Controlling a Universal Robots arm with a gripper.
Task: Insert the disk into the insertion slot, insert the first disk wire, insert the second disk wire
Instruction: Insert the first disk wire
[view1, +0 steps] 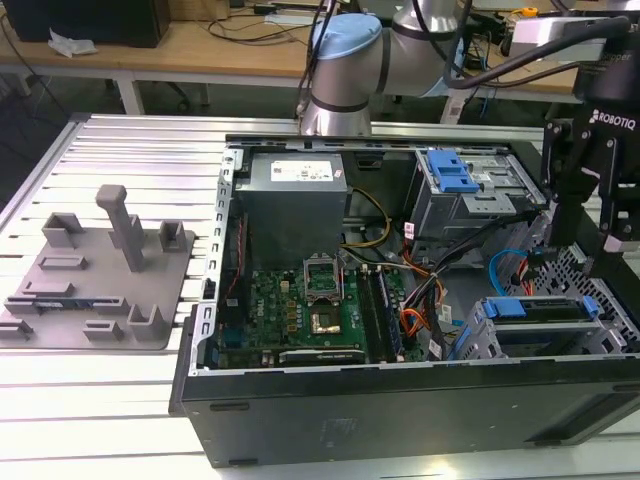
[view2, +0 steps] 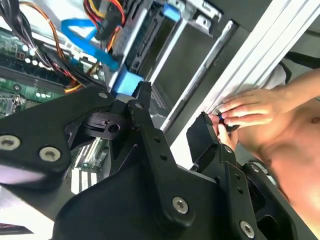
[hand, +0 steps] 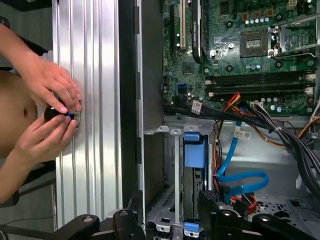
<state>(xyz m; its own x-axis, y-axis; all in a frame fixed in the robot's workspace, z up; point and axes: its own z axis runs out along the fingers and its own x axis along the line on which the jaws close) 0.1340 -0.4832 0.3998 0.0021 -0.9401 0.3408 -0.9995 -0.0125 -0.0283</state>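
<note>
The disk (hand: 194, 150), clipped in its bright blue frame, lies in the insertion slot (hand: 161, 165), a low grey metal cage at the case's corner. In the exterior view the disk (view1: 540, 308) sits atop the cage (view1: 520, 348) at the lower right. My gripper (view1: 585, 238) hangs above and behind it, open and holding nothing. Its black fingers (view2: 145, 107) stand wide apart in both wrist views. A blue flat cable (hand: 239, 176) loops beside the disk next to orange and black wires. I cannot tell whether its end is plugged in.
The open computer case (view1: 300, 410) lies on a slatted aluminium table (view1: 100, 400). A taller bay with a blue latch (view1: 452, 172) stands at the back. A person's two hands (hand: 50, 107) hold a black knob on the table edge. A grey fixture plate (view1: 100, 270) sits at the exterior view's left.
</note>
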